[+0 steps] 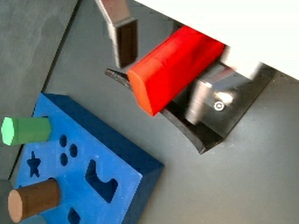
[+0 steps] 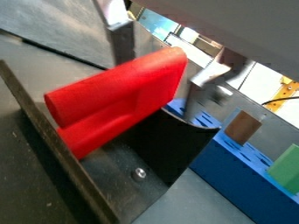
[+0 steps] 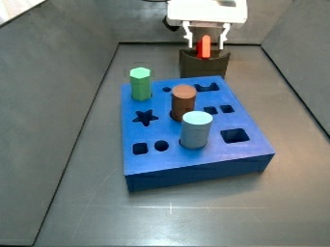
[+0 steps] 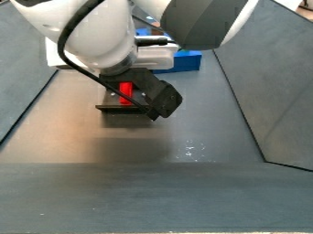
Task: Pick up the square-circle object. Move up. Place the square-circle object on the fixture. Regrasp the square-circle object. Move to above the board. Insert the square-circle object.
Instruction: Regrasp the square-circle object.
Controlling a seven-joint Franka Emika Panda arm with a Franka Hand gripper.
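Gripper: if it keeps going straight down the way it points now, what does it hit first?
Most likely the fixture. The gripper points down right over it, with the red peg between its fingers, so the open fingers would probably meet the fixture first. Remaining gap is unclear.

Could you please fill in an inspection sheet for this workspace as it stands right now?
Surface: dark grey floor, bare around the board.
Job's things: red square-circle object lying slanted in the fixture, between the jaws. Blue board in front of the fixture.
Clutter: green hexagonal peg, brown cylinder and pale blue cylinder stand in the board.
Grippers: gripper above the fixture, jaws either side of the red piece; contact cannot be told.
Cables: black cable looped along the arm's wrist.
Surroundings: dark sloped walls enclose the floor.
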